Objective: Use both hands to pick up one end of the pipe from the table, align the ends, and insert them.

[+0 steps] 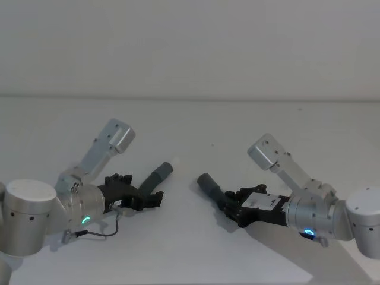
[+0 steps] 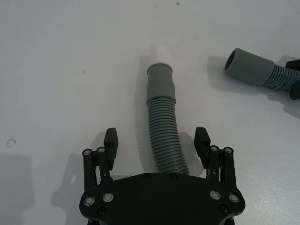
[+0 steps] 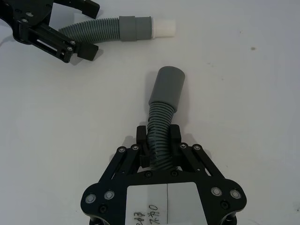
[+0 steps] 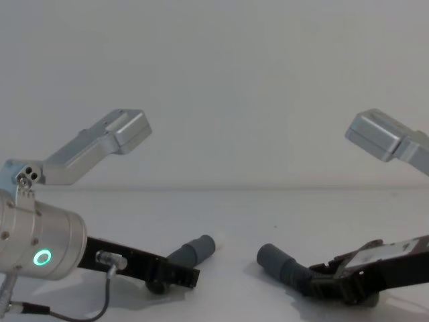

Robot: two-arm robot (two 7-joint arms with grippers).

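I see my left gripper (image 2: pixel 157 140) spread wide, fingers either side of the pale-tipped hose piece (image 2: pixel 161 108), not touching it. That piece lies on the table (image 1: pixel 190 237). My right gripper (image 3: pixel 158 139) is clamped on the other hose piece (image 3: pixel 168 86), on its ribbed part. The two pieces are near each other, not touching.

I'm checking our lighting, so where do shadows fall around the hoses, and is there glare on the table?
Left wrist view: soft grey shadows lie beside the open left pincer and the far hose cuff. Right wrist view: a faint shadow hugs the gripped hose at the right pincer. Head view: matte table, no glare.
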